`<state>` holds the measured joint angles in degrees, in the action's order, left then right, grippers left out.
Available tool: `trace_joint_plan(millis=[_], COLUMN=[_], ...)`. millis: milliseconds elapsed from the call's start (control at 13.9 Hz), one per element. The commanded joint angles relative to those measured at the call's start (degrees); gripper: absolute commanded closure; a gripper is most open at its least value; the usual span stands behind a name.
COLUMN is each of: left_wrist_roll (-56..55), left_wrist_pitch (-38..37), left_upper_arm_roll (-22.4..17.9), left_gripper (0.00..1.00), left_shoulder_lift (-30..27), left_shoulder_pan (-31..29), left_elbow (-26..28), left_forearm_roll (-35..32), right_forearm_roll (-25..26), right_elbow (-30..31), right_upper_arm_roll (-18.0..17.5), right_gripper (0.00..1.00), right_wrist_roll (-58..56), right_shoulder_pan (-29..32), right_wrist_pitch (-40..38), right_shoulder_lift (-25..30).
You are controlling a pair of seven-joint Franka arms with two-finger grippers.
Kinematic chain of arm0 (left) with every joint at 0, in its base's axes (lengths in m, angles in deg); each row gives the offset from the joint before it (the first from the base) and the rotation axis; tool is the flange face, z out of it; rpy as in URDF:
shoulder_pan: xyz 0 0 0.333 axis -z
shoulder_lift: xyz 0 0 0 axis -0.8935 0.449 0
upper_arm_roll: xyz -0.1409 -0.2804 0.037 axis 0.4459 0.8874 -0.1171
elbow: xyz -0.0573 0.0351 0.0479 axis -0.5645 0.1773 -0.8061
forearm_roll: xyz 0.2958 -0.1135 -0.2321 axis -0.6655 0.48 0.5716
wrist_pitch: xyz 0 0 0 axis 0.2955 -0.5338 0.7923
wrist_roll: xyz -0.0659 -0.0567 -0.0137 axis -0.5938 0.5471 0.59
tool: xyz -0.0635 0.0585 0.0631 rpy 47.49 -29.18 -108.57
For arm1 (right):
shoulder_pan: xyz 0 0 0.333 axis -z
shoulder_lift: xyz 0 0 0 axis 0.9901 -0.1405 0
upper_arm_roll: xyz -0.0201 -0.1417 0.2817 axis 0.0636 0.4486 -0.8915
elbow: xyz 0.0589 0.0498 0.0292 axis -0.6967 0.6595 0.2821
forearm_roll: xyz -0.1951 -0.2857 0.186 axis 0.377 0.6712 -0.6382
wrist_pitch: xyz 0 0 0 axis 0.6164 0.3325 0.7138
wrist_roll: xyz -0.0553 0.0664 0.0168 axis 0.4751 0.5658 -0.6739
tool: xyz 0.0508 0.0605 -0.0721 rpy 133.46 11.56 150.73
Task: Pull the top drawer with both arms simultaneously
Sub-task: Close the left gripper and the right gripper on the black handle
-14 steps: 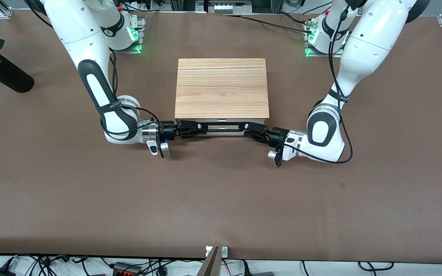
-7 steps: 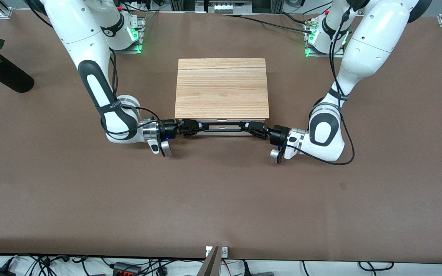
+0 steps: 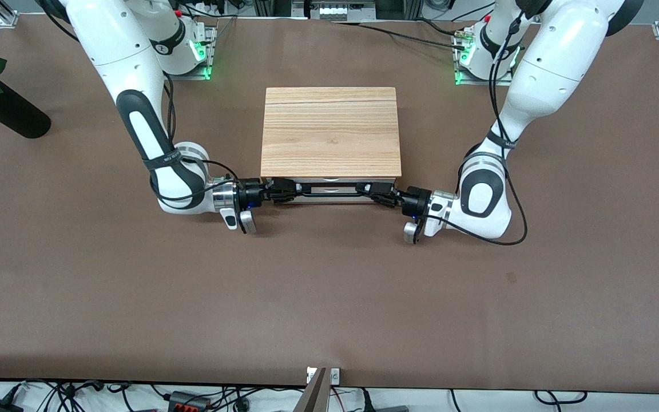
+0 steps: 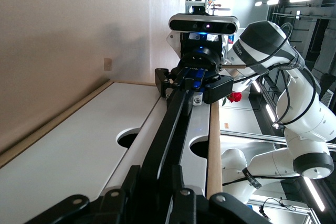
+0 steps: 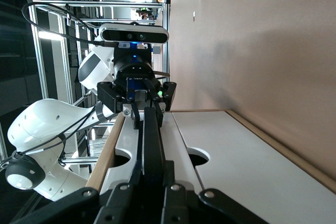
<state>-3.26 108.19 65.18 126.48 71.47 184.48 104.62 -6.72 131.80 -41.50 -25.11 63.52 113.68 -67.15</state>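
Black fingers of the left gripper (image 3: 376, 191) are still closing around, and those of the right gripper (image 3: 285, 190) are clenched on, the long bar handle (image 3: 329, 193) of the top drawer (image 3: 329, 197), 1 at each end. The drawer sits almost closed under the cabinet's wooden top board (image 3: 330, 131), at the middle of the desk (image 3: 329, 297). I think both arms should pull evenly toward the front camera, so the drawer does not jam. A black vase (image 3: 6, 111) with a rose stands well apart; nothing blocks the path.
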Motion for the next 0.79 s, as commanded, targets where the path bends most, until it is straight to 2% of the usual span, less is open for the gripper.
trace_joint_plan(millis=[0,432,719], left_wrist_roll=[2.3,6.2,6.1], left_wrist_pitch=[-0.6,-0.6,-0.4], left_upper_arm_roll=[0.2,0.2,0.2], left_gripper=[0.7,0.84,0.87], left_shoulder_lift=[-0.5,1.0,1.2], left_shoulder_pan=[0.5,0.4,0.4], left_elbow=[1.5,1.5,0.8], left_forearm_roll=[1.7,2.8,4.1], right_forearm_roll=[-0.9,-0.9,-0.9], right_elbow=[0.9,0.9,0.7], right_upper_arm_roll=[-0.1,0.0,-0.1], right_gripper=[0.95,0.95,0.95], right_wrist_roll=[-0.6,-0.6,-0.5], right_shoulder_pan=[0.6,0.7,0.8], right_wrist_pitch=[-0.8,-0.8,-0.8], right_shoulder_lift=[0.8,0.8,0.8])
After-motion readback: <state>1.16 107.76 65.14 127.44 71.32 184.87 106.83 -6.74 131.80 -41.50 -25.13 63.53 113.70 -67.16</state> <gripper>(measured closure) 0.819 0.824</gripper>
